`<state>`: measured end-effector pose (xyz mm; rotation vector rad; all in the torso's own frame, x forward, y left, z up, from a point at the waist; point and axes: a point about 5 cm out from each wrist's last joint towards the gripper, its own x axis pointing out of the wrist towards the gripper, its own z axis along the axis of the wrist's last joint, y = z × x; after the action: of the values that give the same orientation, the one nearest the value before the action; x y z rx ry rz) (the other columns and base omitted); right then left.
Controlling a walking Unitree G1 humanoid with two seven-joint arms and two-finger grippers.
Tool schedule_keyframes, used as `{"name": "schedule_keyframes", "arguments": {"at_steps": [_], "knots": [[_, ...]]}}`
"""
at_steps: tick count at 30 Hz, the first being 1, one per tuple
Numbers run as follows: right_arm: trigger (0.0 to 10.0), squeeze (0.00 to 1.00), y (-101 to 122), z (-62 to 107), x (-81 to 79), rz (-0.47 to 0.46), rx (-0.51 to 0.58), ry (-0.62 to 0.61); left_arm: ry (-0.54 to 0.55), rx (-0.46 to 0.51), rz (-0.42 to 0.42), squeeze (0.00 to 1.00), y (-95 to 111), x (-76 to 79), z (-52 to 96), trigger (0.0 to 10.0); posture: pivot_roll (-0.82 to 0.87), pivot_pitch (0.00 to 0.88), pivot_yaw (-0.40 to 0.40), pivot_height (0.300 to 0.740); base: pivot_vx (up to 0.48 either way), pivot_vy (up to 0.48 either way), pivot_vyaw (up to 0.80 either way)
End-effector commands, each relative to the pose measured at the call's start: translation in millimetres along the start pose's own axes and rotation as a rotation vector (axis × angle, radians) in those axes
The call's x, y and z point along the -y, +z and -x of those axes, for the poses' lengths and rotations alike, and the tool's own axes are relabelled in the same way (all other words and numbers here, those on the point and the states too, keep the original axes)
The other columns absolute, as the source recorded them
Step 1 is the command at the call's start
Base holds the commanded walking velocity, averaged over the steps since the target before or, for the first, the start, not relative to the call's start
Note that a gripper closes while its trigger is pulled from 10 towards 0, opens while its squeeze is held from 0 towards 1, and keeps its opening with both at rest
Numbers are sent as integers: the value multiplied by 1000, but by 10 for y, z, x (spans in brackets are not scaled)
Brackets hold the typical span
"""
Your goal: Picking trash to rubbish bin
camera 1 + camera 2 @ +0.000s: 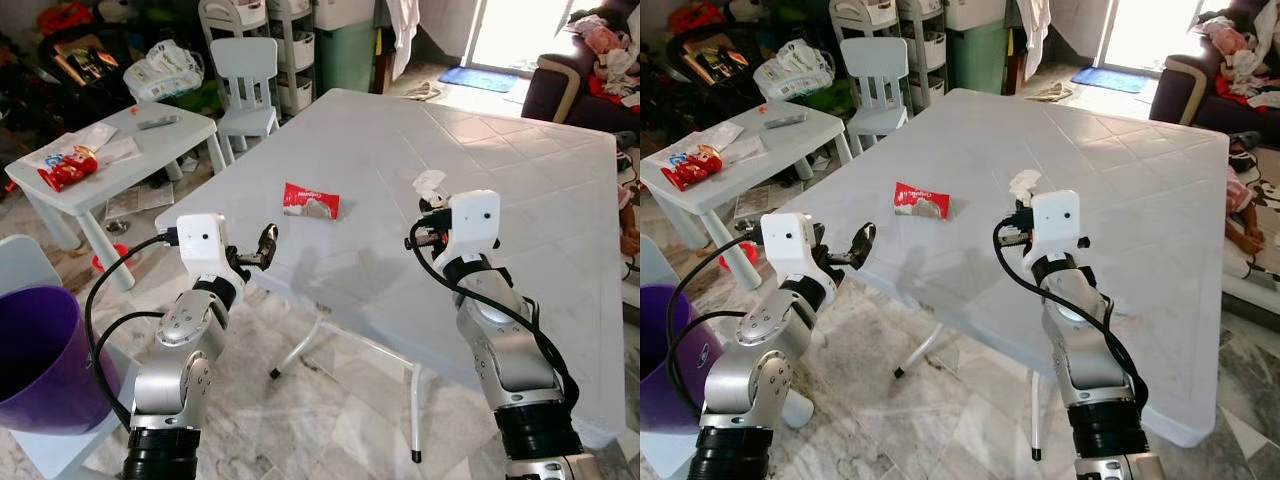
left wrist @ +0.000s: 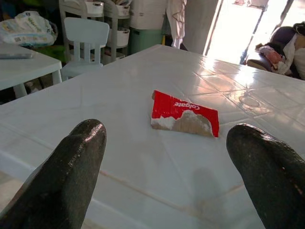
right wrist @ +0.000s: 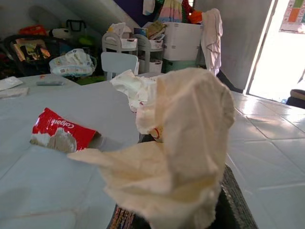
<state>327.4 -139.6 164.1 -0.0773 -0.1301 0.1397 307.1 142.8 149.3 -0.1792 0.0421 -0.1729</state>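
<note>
A torn red Colgate box (image 1: 311,201) lies flat on the big white table (image 1: 520,170), a little in from its near left edge. My left gripper (image 1: 266,246) hovers open at that table edge, pointing at the box (image 2: 185,114) from a short way off; both fingertips (image 2: 81,157) frame it in the left wrist view. My right gripper (image 1: 430,192) is raised over the table's middle, shut on a crumpled cream tissue (image 3: 176,138). A purple rubbish bin (image 1: 40,350) stands on a small light chair at my far left.
A small white kids' table (image 1: 110,160) with a red snack pack (image 1: 68,167) and papers stands to the left, a small white chair (image 1: 246,80) behind it. Shelves and clutter line the back wall. A dark sofa (image 1: 570,80) sits at the far right.
</note>
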Motion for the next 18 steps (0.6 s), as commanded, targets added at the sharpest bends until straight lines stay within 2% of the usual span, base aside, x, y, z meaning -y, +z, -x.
{"name": "schedule_keyframes", "arguments": {"at_steps": [1, 18], "knots": [[0, 0, 60, -19, 5, 5, 24, 0, -5, 2, 1, 0, 17, -7, -18, 10000, 37, 16, 40, 740, 356, 0, 0], [0, 0, 71, -22, 51, 21, 27, -1, -15, -4, 9, 0, -9, 29, -43, 10000, 22, 6, 29, 740, 367, 0, 0]]}}
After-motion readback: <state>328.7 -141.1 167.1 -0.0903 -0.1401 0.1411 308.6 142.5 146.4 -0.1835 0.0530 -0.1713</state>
